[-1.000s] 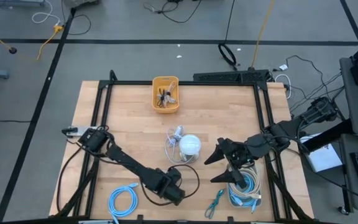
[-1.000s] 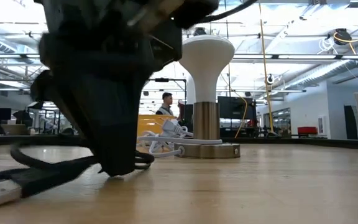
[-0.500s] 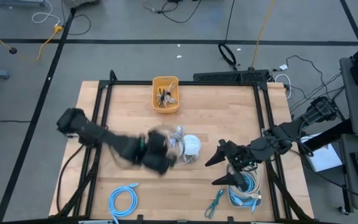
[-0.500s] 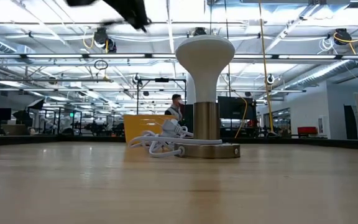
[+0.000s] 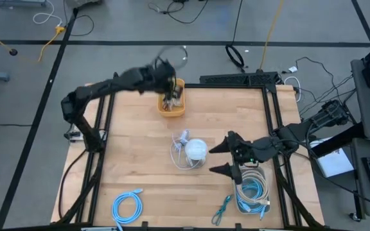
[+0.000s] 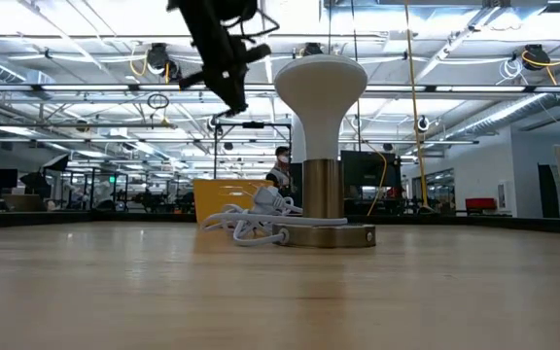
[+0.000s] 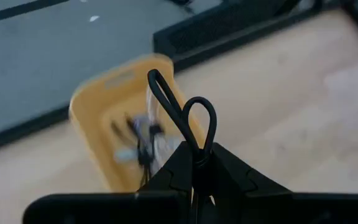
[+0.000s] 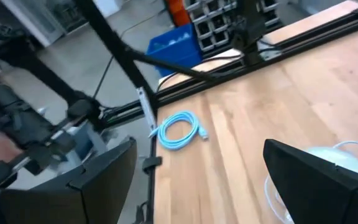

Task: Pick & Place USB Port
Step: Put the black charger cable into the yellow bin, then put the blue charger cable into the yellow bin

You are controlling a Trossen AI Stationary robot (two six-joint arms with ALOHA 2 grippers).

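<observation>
A black cable (image 7: 182, 118) is pinched between the pressed-together fingers of the left gripper (image 5: 167, 72), its loops standing up past the fingertips. The gripper is held above the yellow bin (image 5: 171, 97) at the far edge of the bench (image 5: 133, 154), apparently so the cable can be dropped among the pieces already lying there. The right gripper (image 5: 222, 158) is spread wide and waits high beside the white lamp (image 5: 196, 149), over a coil of cables (image 5: 252, 190).

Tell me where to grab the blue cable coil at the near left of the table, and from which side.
Grip the blue cable coil across its bundled loop, descending from straight above. It lies flat on the table with open wood around it, so fingers can likely straddle the strands; the loose connector end looks a poorer hold.
</observation>
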